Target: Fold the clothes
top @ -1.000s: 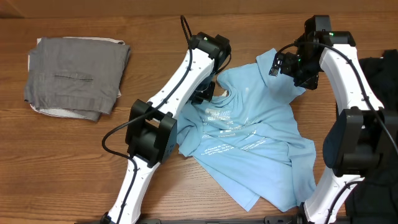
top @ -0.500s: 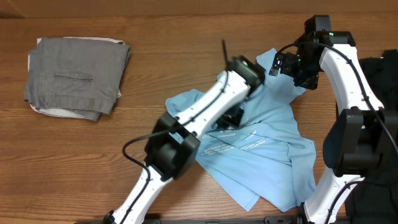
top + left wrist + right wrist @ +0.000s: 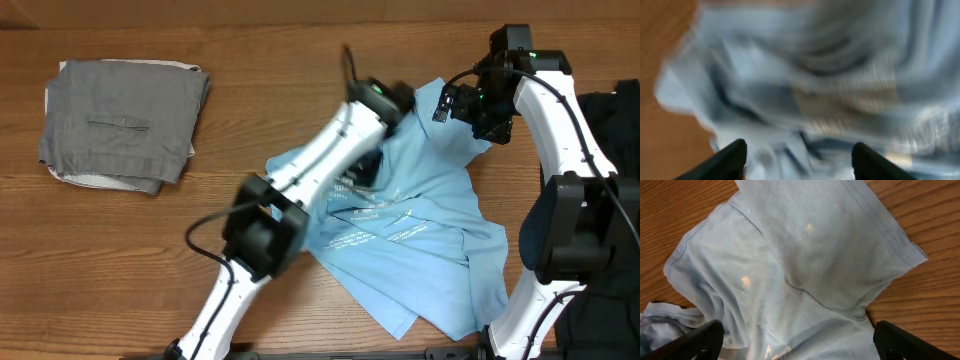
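T-shirt, crumpled, lying diagonally, hem lower-right

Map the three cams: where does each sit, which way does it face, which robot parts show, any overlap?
Overhead: fixed above the table, looking straight down; shows both arms, the blue T-shirt and a folded gray pile.
Left wrist: on the left arm, facing down at blurred shirt fabric; the open left end effector shows at the bottom edge.
Right wrist: on the right arm, facing down at a shirt edge on wood; the open right end effector shows in the bottom corners.
Shared: all three see the T-shirt.
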You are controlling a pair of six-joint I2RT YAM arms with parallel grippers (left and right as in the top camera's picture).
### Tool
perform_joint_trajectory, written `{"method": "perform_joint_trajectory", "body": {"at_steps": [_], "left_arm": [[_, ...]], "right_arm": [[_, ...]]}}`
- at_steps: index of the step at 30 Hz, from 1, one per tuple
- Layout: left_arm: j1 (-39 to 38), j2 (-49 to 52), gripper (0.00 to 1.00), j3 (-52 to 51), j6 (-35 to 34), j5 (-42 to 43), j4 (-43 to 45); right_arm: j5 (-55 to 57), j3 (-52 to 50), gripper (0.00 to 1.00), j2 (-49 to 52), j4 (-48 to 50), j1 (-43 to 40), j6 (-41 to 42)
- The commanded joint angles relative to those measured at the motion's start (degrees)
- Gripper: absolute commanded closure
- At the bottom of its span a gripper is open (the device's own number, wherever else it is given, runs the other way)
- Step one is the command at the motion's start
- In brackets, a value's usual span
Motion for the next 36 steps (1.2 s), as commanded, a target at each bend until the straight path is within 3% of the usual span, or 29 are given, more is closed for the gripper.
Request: {"method": "perform_joint_trajectory", "body": {"at_steps": [1, 7, 18, 23, 31, 36], "left_arm": [[4.9, -1.0, 0.29, 1.0, 6.8, 3.3, 2.8], [8.5, 1.2, 0.3, 0.5, 7.0, 3.3, 5.8], [8.6, 4.5, 0.31, 0.2, 7.8, 2.1, 6.1], [8.7, 5.1, 0.5, 0.2, 7.6, -1.1, 6.1], [8.7, 5.0, 0.95, 0.4, 7.6, -4.1, 4.6], [8.2, 4.7, 0.96, 3.0, 5.5, -4.2, -1.5]], "right_arm": [[-0.3, 1.0, 0.0, -1.5, 0.2, -0.2, 0.0], [-0.3, 1.0, 0.0, -1.5, 0.2, -0.2, 0.0], [-0.3, 1.0, 0.0, -1.5, 0.2, -0.2, 0.0], [-0.3, 1.0, 0.0, -1.5, 0.2, -0.2, 0.0], [-0.3, 1.0, 0.0, -1.5, 0.2, -0.2, 0.0], [-0.3, 1.0, 0.0, -1.5, 0.2, -0.2, 0.0]]}}
